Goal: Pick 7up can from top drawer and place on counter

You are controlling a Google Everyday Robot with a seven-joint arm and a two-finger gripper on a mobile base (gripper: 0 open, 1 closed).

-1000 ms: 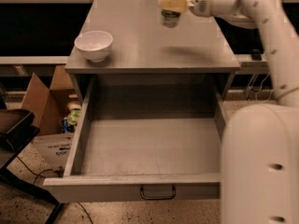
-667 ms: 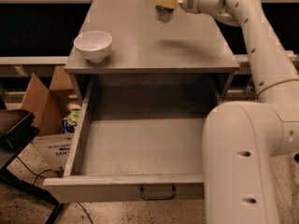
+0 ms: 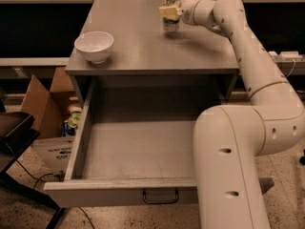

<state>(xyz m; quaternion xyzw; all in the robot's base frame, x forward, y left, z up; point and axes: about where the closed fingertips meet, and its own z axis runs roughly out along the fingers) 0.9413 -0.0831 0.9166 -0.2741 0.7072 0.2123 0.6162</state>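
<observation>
Gripper: two-finger gripper (image 3: 169,12) w/ yellowish pads, on the end of the white jointed robot arm (image 3: 248,61). It sits over the far centre of the counter, fingers pinched on the can's upper part.
Can: small silvery-white, green-marked 7up can (image 3: 170,26), upright in the gripper, low at the far part of the top. Cannot tell whether its base touches the surface.
Counter: flat grey rectangular counter (image 3: 143,46), top of the cabinet. The bare area round the can leaves room for set-down.
Drawer: wide, shallow grey top drawer (image 3: 138,149), standing open, w/ thin dark metal pull handle (image 3: 160,196) on the front panel. No can in the visible interior, so pick-up is judged done.
Bowl: round white bowl (image 3: 94,46) near the counter's front-left corner, well apart from the can and no obstruction.
Arm: the elbow fills the right foreground and hides the drawer's right side.
Floor: open brown cardboard box (image 3: 40,104) left of the cabinet, not part of the task.
Step (judged): placing. The upright hold suits a flat, tip-free release.
</observation>
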